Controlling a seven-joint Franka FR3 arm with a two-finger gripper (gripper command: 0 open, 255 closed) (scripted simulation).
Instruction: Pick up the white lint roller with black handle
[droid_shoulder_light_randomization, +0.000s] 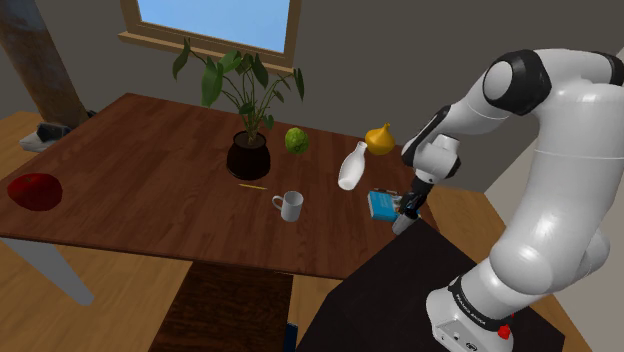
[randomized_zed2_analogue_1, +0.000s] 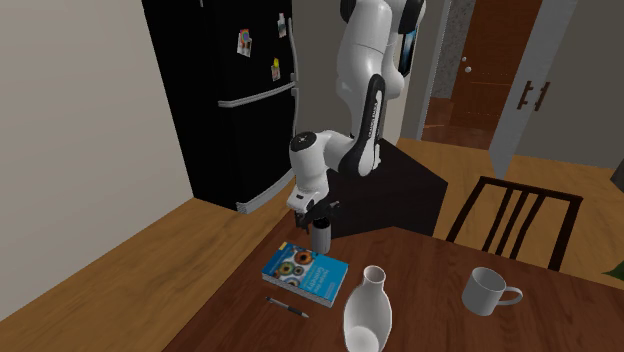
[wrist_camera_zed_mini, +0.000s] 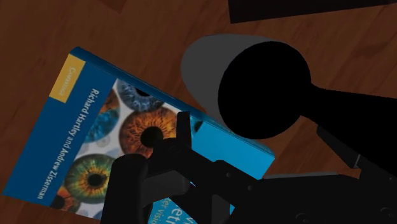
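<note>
The lint roller (randomized_zed2_analogue_1: 320, 239) stands upright at the table's corner, a pale grey-white roll with a black handle on top. My black gripper (randomized_zed2_analogue_1: 318, 216) hangs straight over it, down around the handle. In the wrist view the roll (wrist_camera_zed_mini: 200, 63) and its black handle (wrist_camera_zed_mini: 267, 89) lie beyond my gripper (wrist_camera_zed_mini: 229, 168). One finger (wrist_camera_zed_mini: 127, 184) stands well off to the side of the handle; the other blends into the handle's black. The jaws stand apart. In the shoulder view the gripper (droid_shoulder_light_randomization: 408, 207) is above the roller (droid_shoulder_light_randomization: 402, 226), beside the stand.
A blue book (randomized_zed2_analogue_1: 306, 273) lies right beside the roller, a pen (randomized_zed2_analogue_1: 288, 307) past it. A white vase (droid_shoulder_light_randomization: 352, 166), white mug (droid_shoulder_light_randomization: 289, 205), potted plant (droid_shoulder_light_randomization: 247, 150), green ball (droid_shoulder_light_randomization: 296, 140) and yellow gourd (droid_shoulder_light_randomization: 379, 138) stand farther on the wooden table (droid_shoulder_light_randomization: 150, 190). A chair (randomized_zed2_analogue_1: 510, 215) is nearby.
</note>
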